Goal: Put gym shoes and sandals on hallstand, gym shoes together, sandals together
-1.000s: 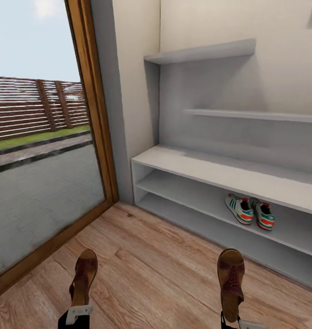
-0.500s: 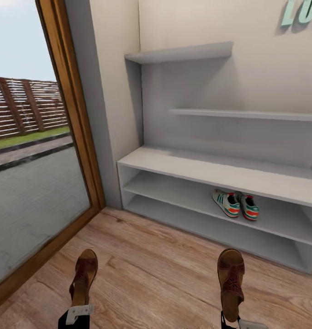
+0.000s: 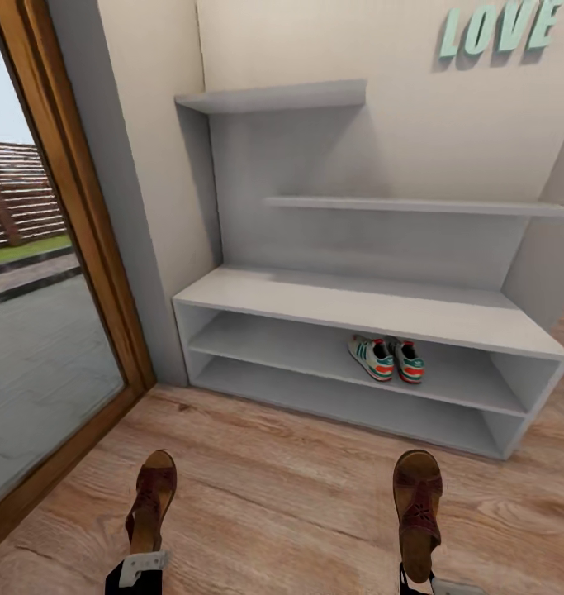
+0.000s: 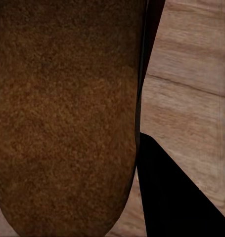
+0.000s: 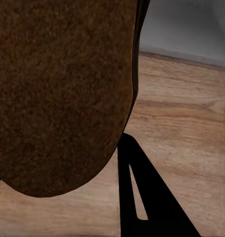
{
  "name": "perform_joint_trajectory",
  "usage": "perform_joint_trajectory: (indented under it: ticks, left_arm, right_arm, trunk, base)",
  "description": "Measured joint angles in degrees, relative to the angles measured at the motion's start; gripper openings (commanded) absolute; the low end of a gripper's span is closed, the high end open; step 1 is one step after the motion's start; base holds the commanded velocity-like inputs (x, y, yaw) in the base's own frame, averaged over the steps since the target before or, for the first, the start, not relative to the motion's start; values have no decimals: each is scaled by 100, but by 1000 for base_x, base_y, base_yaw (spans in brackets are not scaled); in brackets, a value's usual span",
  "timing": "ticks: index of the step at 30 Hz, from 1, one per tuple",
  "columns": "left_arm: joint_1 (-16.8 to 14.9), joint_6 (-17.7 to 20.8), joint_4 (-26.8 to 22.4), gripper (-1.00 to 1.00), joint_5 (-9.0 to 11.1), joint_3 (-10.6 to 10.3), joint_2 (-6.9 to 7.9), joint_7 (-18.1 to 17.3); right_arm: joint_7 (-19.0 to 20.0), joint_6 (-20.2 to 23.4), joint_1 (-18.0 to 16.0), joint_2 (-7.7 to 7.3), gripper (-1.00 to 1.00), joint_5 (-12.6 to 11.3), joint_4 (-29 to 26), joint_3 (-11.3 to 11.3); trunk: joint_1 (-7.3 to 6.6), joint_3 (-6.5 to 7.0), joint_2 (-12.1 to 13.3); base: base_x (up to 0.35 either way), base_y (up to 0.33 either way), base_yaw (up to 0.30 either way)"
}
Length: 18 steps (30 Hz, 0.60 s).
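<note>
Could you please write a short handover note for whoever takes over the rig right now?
Left gripper: shut on the left sandal, held above the corridor floor.
Right gripper: shut on the right sandal, carried the same way.
Done: the two gym shoes sit side by side on the upper open shelf of the hallstand.
Left: bring both sandals to the rack and set them next to each other on a shelf; the space beside the gym shoes looks free. The robot faces the rack but appears some way short of it.
</note>
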Motion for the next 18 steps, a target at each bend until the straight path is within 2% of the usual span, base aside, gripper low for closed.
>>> perform_joint_trajectory:
  ticks: [9,18]
  left_arm:
    - [1,0,-6,-100,9,2,0,1]
    - [0,0,0,-100,1,0,0,0]
  right_arm:
    - [0,-1,-1,-2,-100,0,1,1]
    - [1,0,0,0,-100,0,0,0]
  trunk:
    - [0,0,0]
    - [0,0,0]
  base:
    - [0,176,-287]
    - [0,14,-287]
